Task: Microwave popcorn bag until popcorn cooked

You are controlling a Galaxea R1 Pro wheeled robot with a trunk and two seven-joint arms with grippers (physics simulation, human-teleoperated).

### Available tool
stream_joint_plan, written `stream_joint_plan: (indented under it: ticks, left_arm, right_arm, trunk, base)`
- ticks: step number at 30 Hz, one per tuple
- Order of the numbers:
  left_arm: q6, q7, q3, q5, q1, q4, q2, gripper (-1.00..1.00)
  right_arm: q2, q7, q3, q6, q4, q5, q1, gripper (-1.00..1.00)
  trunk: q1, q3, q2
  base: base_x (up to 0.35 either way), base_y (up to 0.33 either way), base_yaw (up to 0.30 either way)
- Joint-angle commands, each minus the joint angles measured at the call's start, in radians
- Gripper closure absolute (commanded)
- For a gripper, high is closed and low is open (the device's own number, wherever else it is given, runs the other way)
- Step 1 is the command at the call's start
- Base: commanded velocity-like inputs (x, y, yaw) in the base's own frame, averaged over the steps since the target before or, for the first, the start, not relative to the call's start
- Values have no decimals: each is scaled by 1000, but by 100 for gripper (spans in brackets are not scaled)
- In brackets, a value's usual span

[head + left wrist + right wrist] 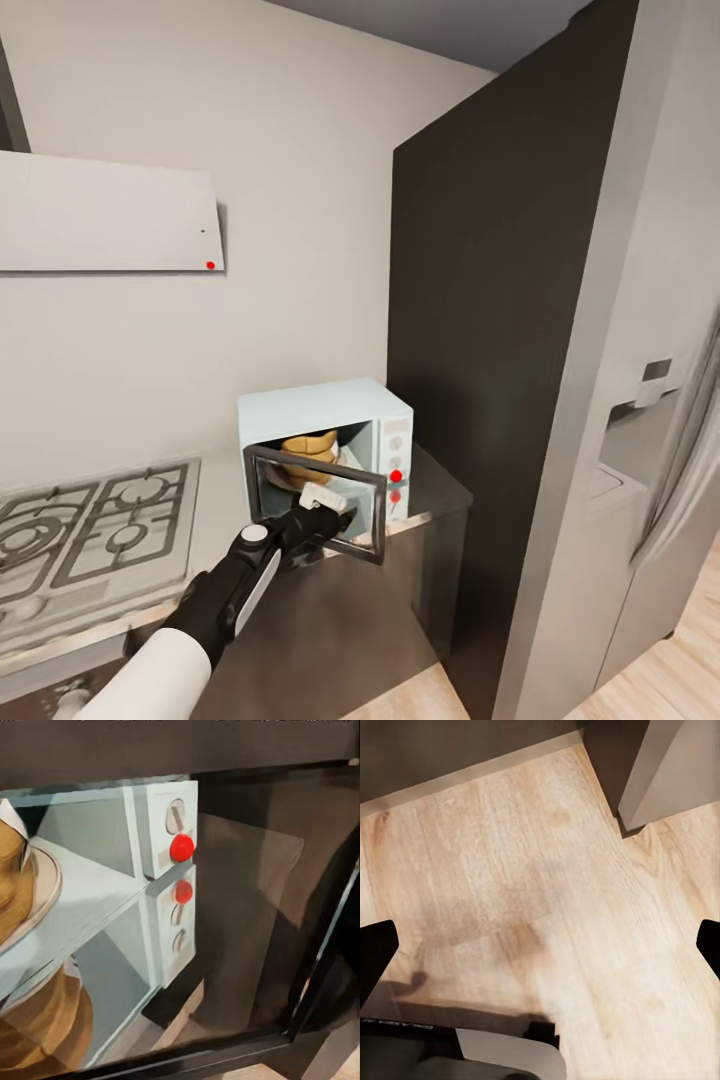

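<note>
The pale mint-blue microwave (322, 405) stands on the grey countertop (440, 492) beside a tall dark cabinet. Its dark glass door (370, 522) is swung partly open toward me. Inside the cavity sits the tan popcorn bag (308, 447), upright. My left gripper (328, 515) is at the outer face of the door, against its lower middle; its fingers are too dark to read. In the left wrist view the microwave's knob panel (174, 825) with its red dot and the popcorn bag (13, 874) are mirrored in the countertop. My right gripper (540, 945) hangs open above the wood floor.
A gas hob (90, 530) lies left of the microwave, with a flat white hood (100, 215) above it. The tall dark cabinet (480, 350) rises right beside the microwave. A grey fridge-like unit (650, 420) stands at the right. Light wood floor (547, 870) lies below.
</note>
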Motion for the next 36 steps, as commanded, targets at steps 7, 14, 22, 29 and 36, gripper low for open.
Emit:
stream_joint_plan:
  ticks: [7,14,22,29,36]
  left_arm:
    - [16,-4,1,2,0,-3,-1,-100]
    - [9,-4,1,2,0,-3,-1,-100]
    - [11,-3,2,2,0,-3,-1,-100]
    - [5,-4,2,2,0,-3,-1,-100]
    - [5,-3,2,2,0,-3,-1,-100]
  right_arm:
    - [-1,1,-4,-3,4,1,-1,-100]
    - [0,3,-4,-3,4,1,-1,-100]
    - [-1,4,-4,-3,4,1,-1,-100]
    - [0,3,-4,-3,4,1,-1,-100]
    - [0,3,-4,-3,4,1,-1,-100]
  trunk:
    - [0,0,-1]
    - [0,0,-1]
    - [0,0,-1]
    - [0,0,-1]
    - [0,0,-1]
  base:
    - [189,-4,0]
    - [336,0,0]
    - [126,0,0]
    - [117,0,0]
    - [111,0,0]
